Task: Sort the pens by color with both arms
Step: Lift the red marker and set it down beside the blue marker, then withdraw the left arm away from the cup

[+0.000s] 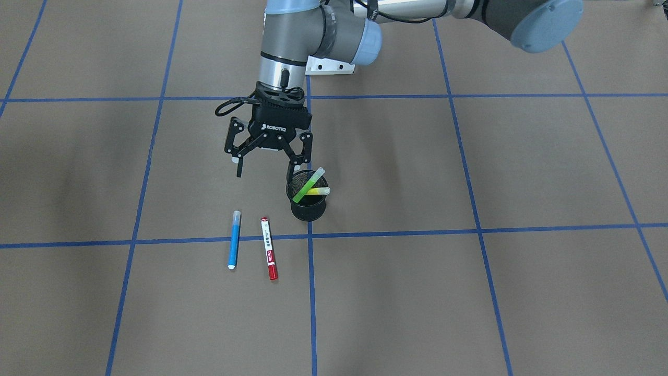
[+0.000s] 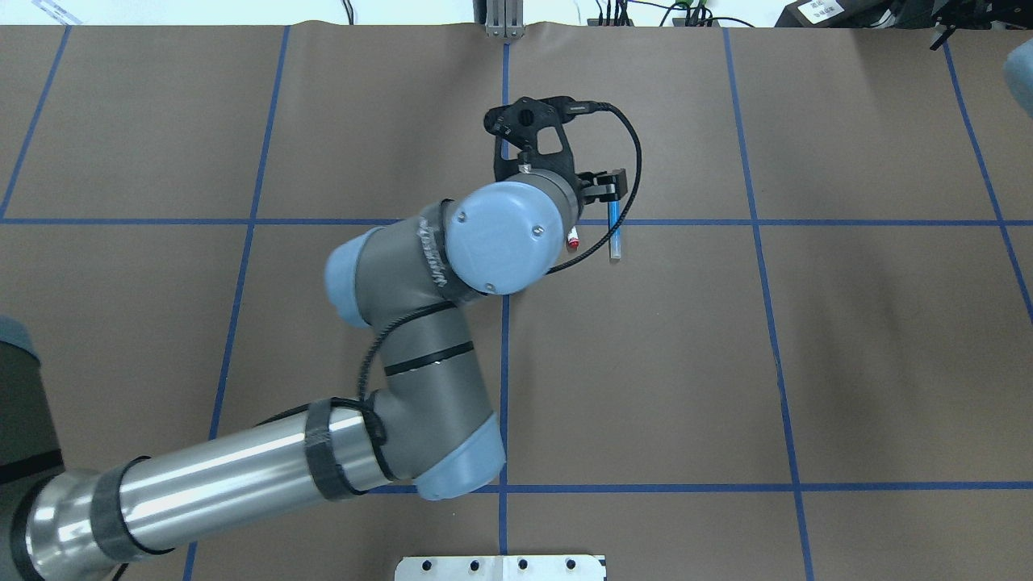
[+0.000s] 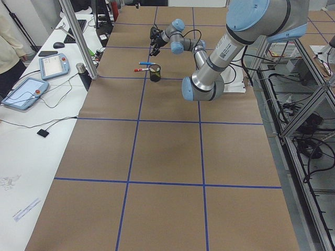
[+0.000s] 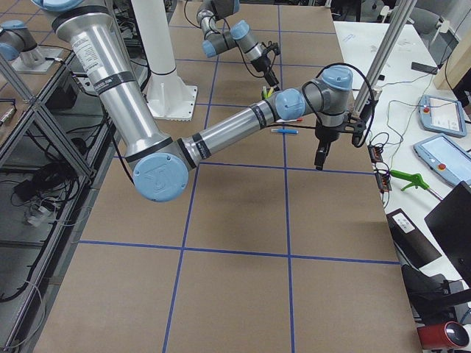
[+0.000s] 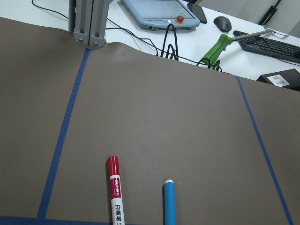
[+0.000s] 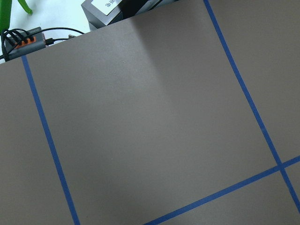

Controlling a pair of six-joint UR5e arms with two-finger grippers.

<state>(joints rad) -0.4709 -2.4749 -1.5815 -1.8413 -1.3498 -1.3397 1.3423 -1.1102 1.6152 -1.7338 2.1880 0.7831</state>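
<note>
A blue pen [image 1: 234, 239] and a red-and-white pen [image 1: 269, 256] lie side by side on the brown paper, apart from each other. A green pen [image 1: 309, 186] and a yellow pen [image 1: 318, 191] lean inside the black mesh cup [image 1: 308, 209]. My left gripper [image 1: 265, 172] hangs open and empty on the robot side of the two lying pens, its fingers well above the cup's rim. The left wrist view shows the red pen [image 5: 115, 197] and blue pen [image 5: 169, 201] at its lower edge. My right gripper [image 4: 320, 158] points down near the table's far edge; it is open and empty.
Blue tape lines [image 1: 311, 292] divide the paper into squares. Beyond the paper's far edge stand an aluminium post [image 5: 86, 23], a tablet [image 5: 159, 11], cables and a keyboard [image 5: 267, 42]. A person [image 3: 10, 36] stands beside that desk.
</note>
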